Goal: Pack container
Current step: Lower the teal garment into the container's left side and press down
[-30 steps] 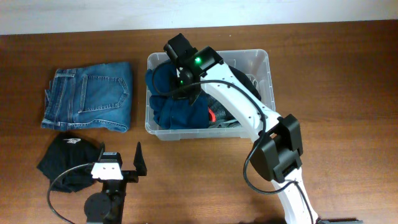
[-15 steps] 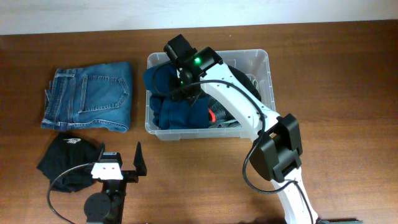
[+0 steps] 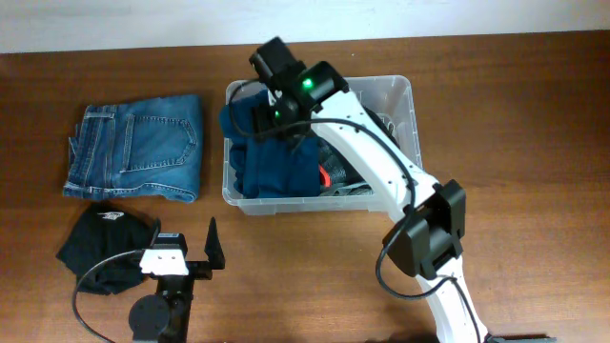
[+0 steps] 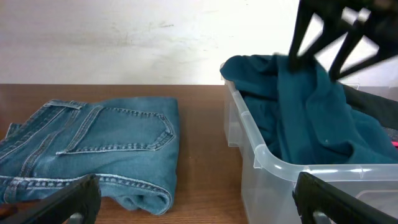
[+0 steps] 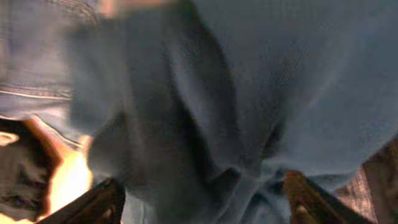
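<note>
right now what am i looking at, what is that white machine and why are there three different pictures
This is a robot with two arms at a wooden table. One picture looks down from above; the other two come from cameras on each wrist. The right hand, on the white arm, is over a clear plastic tub, against a teal garment in it; its fingers look spread, so it seems to be letting go, not pinching. The left hand sits open and empty near the front edge. Folded jeans and a black garment lie on the table outside the tub.
</note>
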You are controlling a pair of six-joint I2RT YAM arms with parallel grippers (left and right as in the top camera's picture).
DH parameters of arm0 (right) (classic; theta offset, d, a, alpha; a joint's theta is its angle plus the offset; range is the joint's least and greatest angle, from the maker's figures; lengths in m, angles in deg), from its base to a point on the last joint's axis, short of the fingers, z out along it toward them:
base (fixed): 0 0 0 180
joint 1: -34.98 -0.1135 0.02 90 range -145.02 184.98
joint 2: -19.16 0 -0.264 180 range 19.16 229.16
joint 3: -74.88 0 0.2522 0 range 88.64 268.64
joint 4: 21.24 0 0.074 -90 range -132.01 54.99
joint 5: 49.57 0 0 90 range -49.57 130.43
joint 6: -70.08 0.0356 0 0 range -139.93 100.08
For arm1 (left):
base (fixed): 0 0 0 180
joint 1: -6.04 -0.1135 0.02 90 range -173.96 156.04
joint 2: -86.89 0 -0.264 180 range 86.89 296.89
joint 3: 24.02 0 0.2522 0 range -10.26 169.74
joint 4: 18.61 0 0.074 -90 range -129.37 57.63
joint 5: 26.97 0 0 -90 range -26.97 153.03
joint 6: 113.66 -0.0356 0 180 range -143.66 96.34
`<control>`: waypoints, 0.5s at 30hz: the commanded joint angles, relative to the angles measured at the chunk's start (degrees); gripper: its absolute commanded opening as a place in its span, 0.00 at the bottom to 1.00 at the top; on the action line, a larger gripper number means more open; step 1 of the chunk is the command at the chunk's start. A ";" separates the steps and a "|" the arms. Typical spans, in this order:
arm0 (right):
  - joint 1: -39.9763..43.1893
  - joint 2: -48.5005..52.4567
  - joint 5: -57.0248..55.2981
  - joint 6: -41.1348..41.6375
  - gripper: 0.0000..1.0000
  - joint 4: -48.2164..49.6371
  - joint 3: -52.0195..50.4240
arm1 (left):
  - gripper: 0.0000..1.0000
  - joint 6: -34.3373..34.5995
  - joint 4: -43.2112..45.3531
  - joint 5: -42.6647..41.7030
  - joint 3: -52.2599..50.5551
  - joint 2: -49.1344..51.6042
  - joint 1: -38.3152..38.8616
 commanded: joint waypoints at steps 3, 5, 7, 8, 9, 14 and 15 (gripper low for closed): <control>0.37 -3.48 -0.72 -0.79 0.72 -1.95 4.61 | 0.99 -0.87 0.13 -0.48 -0.42 -0.39 -0.22; 0.37 -3.39 -0.72 -0.79 0.44 -2.29 4.37 | 0.99 -0.87 0.13 -0.48 -0.42 -0.39 -0.22; 0.35 -3.32 -0.72 -0.79 0.22 -2.34 3.78 | 0.99 -0.87 0.13 -0.48 -0.42 -0.39 -0.24; 0.31 -3.32 -0.74 -0.76 0.14 -2.27 3.48 | 0.99 -0.87 0.13 -0.46 -0.42 -0.39 -0.22; 0.31 -3.32 -0.72 -0.76 0.05 -2.14 3.23 | 0.99 -0.87 0.13 -0.46 -0.42 -0.39 -0.24; 0.24 -3.32 -0.72 -0.76 0.04 -1.46 1.55 | 0.99 -0.87 0.13 -0.46 -0.42 -0.39 -0.24; 0.20 -3.32 -0.72 -0.76 0.04 -1.20 0.98 | 0.99 -0.87 0.13 -0.48 -0.42 -0.39 -0.22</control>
